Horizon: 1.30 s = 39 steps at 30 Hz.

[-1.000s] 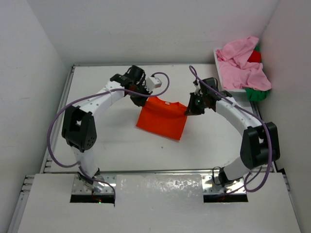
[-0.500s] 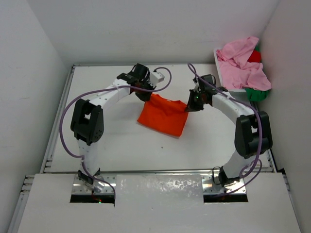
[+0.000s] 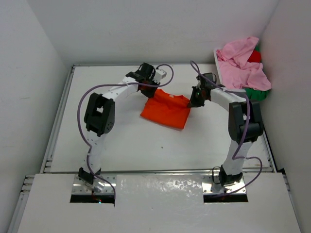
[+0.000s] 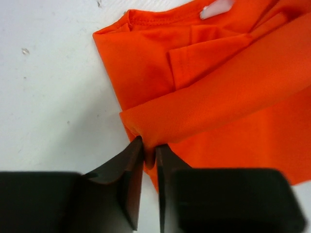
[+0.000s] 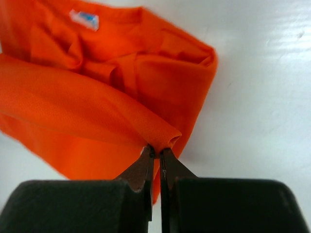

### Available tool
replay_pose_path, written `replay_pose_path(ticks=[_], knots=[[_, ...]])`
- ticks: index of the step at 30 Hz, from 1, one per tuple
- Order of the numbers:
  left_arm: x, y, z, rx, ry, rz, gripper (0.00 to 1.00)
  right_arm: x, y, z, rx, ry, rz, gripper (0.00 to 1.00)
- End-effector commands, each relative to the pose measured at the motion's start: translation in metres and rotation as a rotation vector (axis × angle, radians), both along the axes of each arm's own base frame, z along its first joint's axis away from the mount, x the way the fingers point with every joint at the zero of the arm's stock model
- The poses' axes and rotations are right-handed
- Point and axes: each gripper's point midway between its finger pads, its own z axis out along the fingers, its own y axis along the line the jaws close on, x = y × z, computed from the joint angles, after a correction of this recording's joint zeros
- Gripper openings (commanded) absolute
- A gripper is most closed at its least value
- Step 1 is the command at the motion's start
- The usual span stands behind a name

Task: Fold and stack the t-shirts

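The orange t-shirt (image 3: 167,109) lies partly folded at the middle back of the table, collar label away from the arms. My left gripper (image 3: 150,92) pinches the left end of its raised folded edge; the wrist view has cloth (image 4: 218,97) bunched between the narrowly parted fingers of that gripper (image 4: 149,148). At the right end of the same edge my right gripper (image 3: 191,103) is shut on the fold. In the right wrist view that gripper (image 5: 156,153) has its tips tight on the orange cloth (image 5: 73,107). Pink (image 3: 243,65), red (image 3: 254,56) and green (image 3: 256,93) t-shirts lie heaped at the back right.
A white mesh basket (image 3: 217,58) stands at the back right corner under the heap of shirts, against the right wall. Both arms reach far back, elbows spread to either side. White walls close in the table on the left, back and right.
Both grippers have carried the shirt's edge away from the arms toward the collar. The shirt now looks shorter and lies a little further back. The left fingers have eased slightly apart.
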Motion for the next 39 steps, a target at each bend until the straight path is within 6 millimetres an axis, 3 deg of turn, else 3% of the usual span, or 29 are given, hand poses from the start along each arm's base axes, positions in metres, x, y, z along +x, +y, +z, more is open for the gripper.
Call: replay_pose_path(ticks=[1,2,3,4,5,6,11,12,14,15,17,18,20,22,23,24,25,26,27,28,29,32,34,36,38,39], knots=[[0.037,0.003,0.012,-0.028,-0.091,0.098,0.17,0.048,-0.015,0.020,0.001,-0.133,-0.048,0.02],[0.043,0.004,0.012,-0.024,-0.107,0.112,0.21,0.053,-0.019,0.018,-0.006,-0.139,-0.052,0.02],[0.051,0.003,0.008,-0.025,-0.124,0.125,0.36,0.061,-0.022,0.016,-0.016,-0.144,-0.058,0.03],[0.060,0.002,0.013,-0.034,-0.151,0.138,0.43,0.066,-0.026,0.013,-0.034,-0.147,-0.063,0.06],[0.068,0.004,0.008,-0.027,-0.163,0.158,0.46,0.067,-0.031,0.000,-0.058,-0.121,-0.053,0.10],[0.073,0.004,0.008,-0.024,-0.173,0.173,0.51,0.077,-0.033,0.005,-0.073,-0.137,-0.050,0.13],[0.109,0.025,0.015,-0.020,-0.233,0.311,0.56,0.102,-0.038,0.002,-0.133,-0.154,-0.001,0.30],[0.112,0.030,0.006,-0.007,-0.220,0.327,0.57,0.115,-0.040,0.015,-0.147,-0.191,-0.006,0.32],[0.128,0.046,0.018,-0.016,-0.246,0.389,0.58,0.123,-0.048,0.017,-0.201,-0.196,0.001,0.35],[0.135,0.057,0.021,-0.021,-0.248,0.419,0.59,0.135,-0.050,0.032,-0.216,-0.234,-0.001,0.38],[0.138,0.065,0.026,-0.054,-0.232,0.449,0.60,0.139,-0.058,0.037,-0.270,-0.230,0.004,0.38],[0.138,0.066,0.032,-0.069,-0.232,0.450,0.60,0.145,-0.059,0.048,-0.279,-0.251,0.005,0.38],[0.134,0.065,0.044,-0.096,-0.227,0.423,0.56,0.142,-0.061,0.062,-0.299,-0.260,0.011,0.26],[0.118,0.052,0.066,-0.148,-0.230,0.348,0.53,0.129,-0.055,0.065,-0.270,-0.253,0.032,0.16],[0.110,0.039,0.100,-0.213,-0.276,0.280,0.52,0.125,-0.047,0.086,-0.246,-0.302,0.034,0.14],[0.094,0.028,0.089,-0.215,-0.242,0.233,0.52,0.107,-0.041,0.071,-0.227,-0.266,0.057,0.12],[0.084,0.015,0.095,-0.245,-0.239,0.161,0.52,0.104,-0.033,0.074,-0.204,-0.291,0.061,0.08],[0.072,0.003,0.098,-0.260,-0.226,0.113,0.49,0.087,-0.029,0.071,-0.184,-0.282,0.071,0.06],[0.067,-0.005,0.098,-0.274,-0.212,0.081,0.45,0.082,-0.021,0.070,-0.149,-0.287,0.085,0.04],[0.061,-0.013,0.085,-0.286,-0.166,0.052,0.42,0.082,-0.013,0.071,-0.114,-0.304,0.075,0.02],[0.059,-0.018,0.079,-0.286,-0.147,0.046,0.32,0.073,-0.009,0.060,-0.094,-0.277,0.078,0.01],[0.053,-0.038,0.054,-0.278,-0.081,-0.003,0.23,0.070,-0.004,0.046,-0.057,-0.244,0.064,0.00],[0.053,-0.042,0.030,-0.256,-0.046,0.000,0.23,0.070,-0.009,0.028,-0.078,-0.199,0.041,0.00],[0.060,-0.040,0.018,-0.237,-0.049,0.035,0.23,0.074,-0.012,0.016,-0.100,-0.178,0.029,0.00],[0.075,-0.028,0.004,-0.188,-0.073,0.115,0.24,0.084,-0.015,0.014,-0.119,-0.179,0.020,0.00],[0.081,-0.024,0.002,-0.173,-0.082,0.143,0.24,0.086,-0.016,0.000,-0.131,-0.150,0.020,0.00]])
